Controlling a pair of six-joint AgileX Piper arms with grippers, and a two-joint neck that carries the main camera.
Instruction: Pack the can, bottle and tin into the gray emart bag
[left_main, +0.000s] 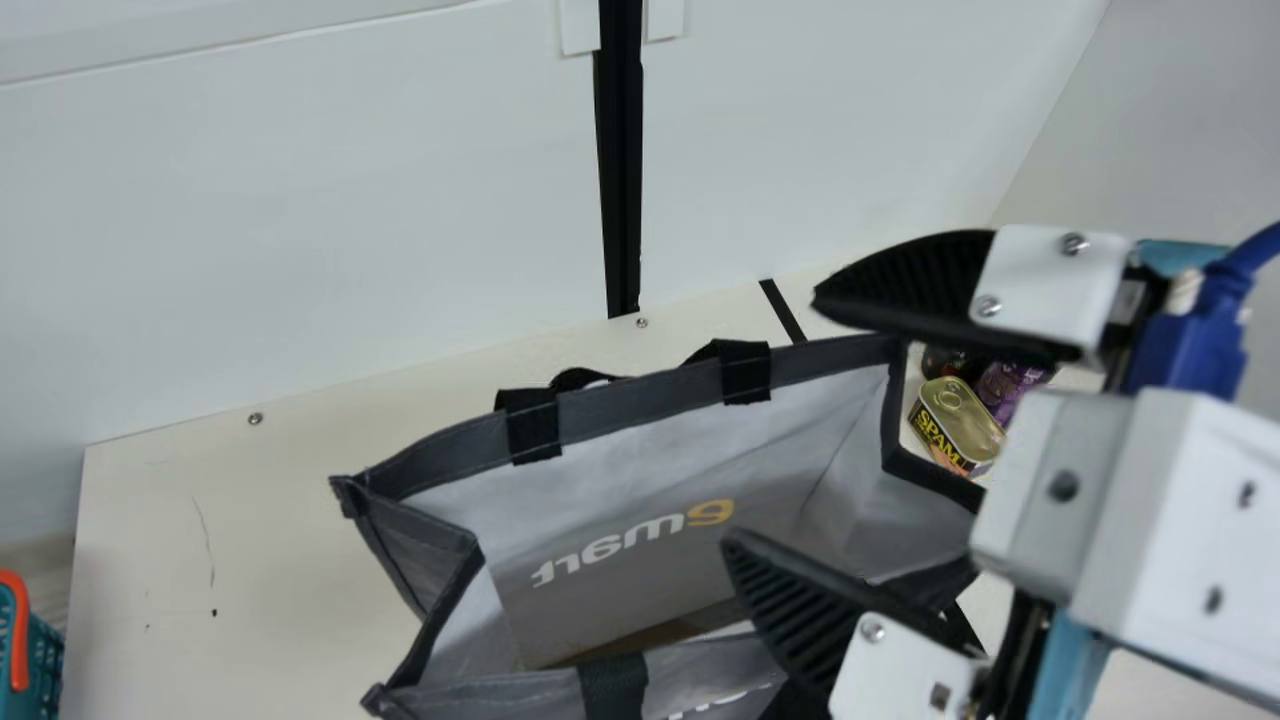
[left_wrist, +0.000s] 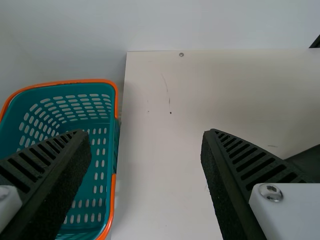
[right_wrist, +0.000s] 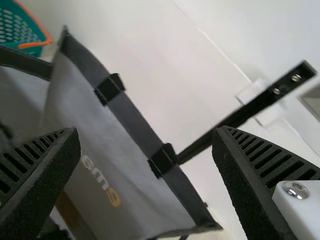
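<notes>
One basket (left_wrist: 75, 114) flanks the table (left_wrist: 160, 175); right gripper (left_main: 768, 417) apparently overhangs bag (left_main: 640, 460).

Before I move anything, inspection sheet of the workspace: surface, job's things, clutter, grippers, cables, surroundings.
Surface: cream table, thin scratch, small dark specks.
Job's things: gray bag open; gold-topped tin outside it, right; purple item and dark item beside tin, partly hidden, types unclear.
Clutter: teal basket beside table's left edge.
Grippers: left gripper, fingers apart; right gripper, fingers apart, by bag's right end.
Cables: blue cable at right gripper's mount.
Surroundings: white wall, black post behind table.
</notes>
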